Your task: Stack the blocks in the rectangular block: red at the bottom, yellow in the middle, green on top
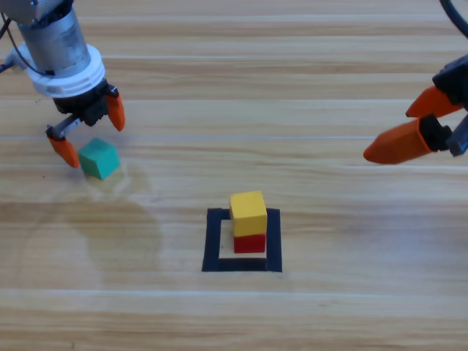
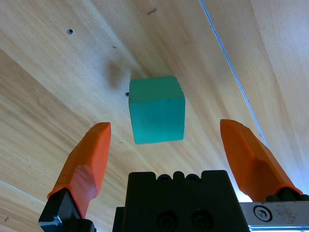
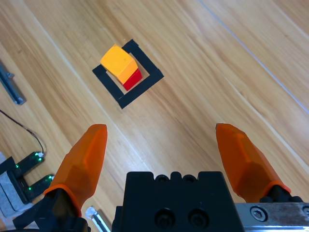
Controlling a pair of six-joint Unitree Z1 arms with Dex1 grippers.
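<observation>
Now the left tool (image 1: 88, 130) hangs over the green cube (image 1: 99, 159) on the desk (image 1: 329, 307), jaws wide apart and holding nothing. Close by, the yellow cube (image 1: 248, 212) sits on the red cube (image 1: 249, 242) inside the black tape square (image 1: 213, 241). Far off at the right edge, the right tool (image 1: 417, 124) waits, open and empty.

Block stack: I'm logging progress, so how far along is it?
Done: the yellow cube sits on the red cube inside the black tape square. In hand: the left gripper, jaws open, hovers by the teal-green cube, not gripping it. Left: grasp it and place it on top. The right gripper waits open at the right edge.
</observation>
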